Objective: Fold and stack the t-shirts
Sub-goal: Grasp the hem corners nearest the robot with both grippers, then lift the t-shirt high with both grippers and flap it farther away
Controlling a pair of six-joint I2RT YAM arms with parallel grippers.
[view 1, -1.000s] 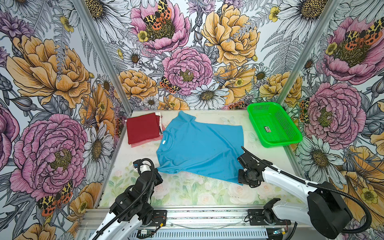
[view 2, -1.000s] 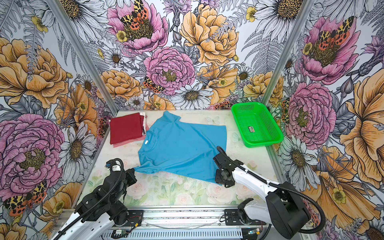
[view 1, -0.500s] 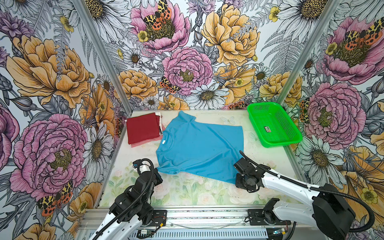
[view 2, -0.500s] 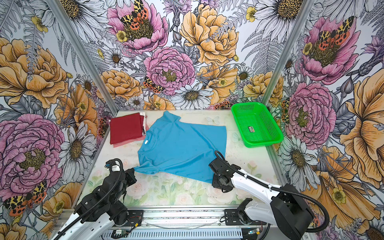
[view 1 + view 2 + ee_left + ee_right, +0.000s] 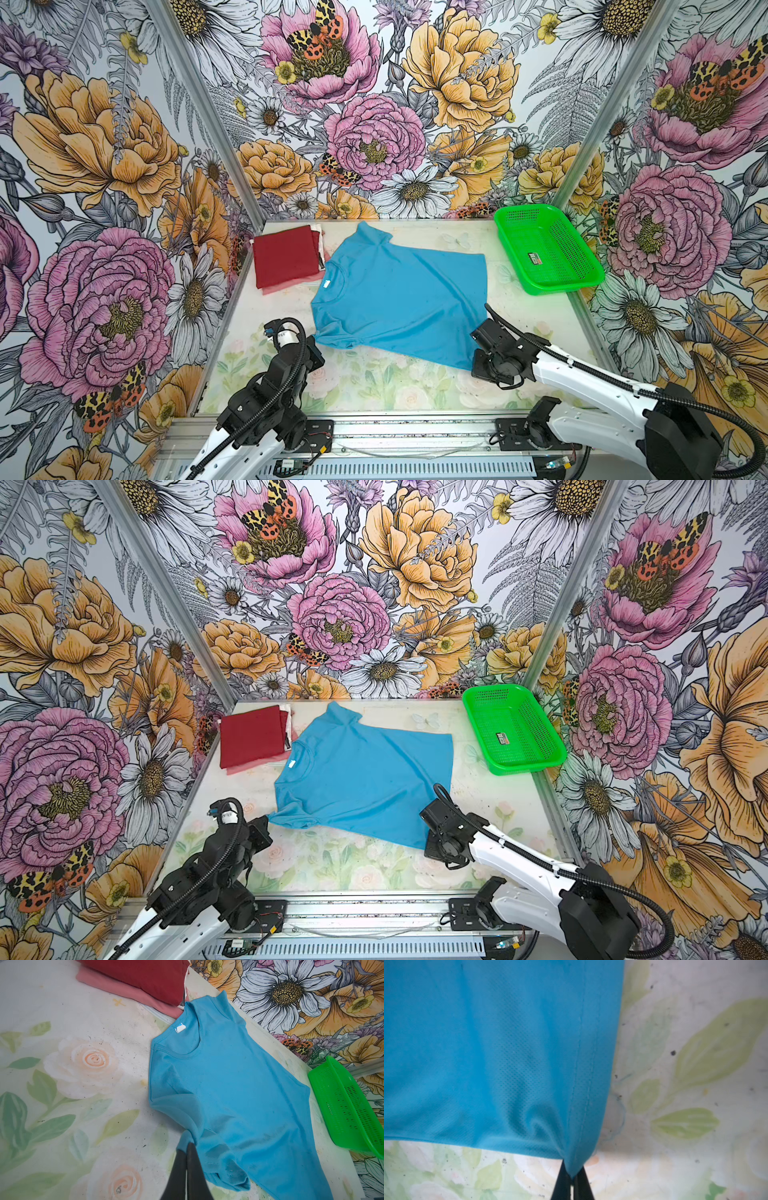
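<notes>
Right gripper (image 5: 572, 1176) has slid a little toward the near edge of the table (image 5: 374, 386) since a second ago and closed. Its fingers, apart then, are now pinched together on the near hem corner of the blue t-shirt (image 5: 399, 299), and the cloth puckers just above the tips in the right wrist view. Left arm and the rest of the shirt haven't shifted that I can see.

Blue t-shirt lies spread flat mid-table in both top views, a bit skewed, with the collar toward the left and the hem toward the right. White neck label (image 5: 180, 1028) shows inside the collar.

I have the left gripper (image 5: 187, 1146) clamped on the near sleeve. Its fingers are together with a nub of blue cloth at the tips, and the sleeve is bunched just beside them. So both near corners of the shirt are held.

Maroon t-shirt (image 5: 286, 257) sits folded in the far-left corner, on top of a pink t-shirt (image 5: 291, 286) whose edge sticks out on the near side. White t-shirt (image 5: 318, 232) peeks out at the stack's right edge. Blue shirt's collar end touches that stack.

Green basket (image 5: 557, 287) is at the far right against the wall, well apart from the stack and near the blue shirt's hem, not touching it.
</notes>
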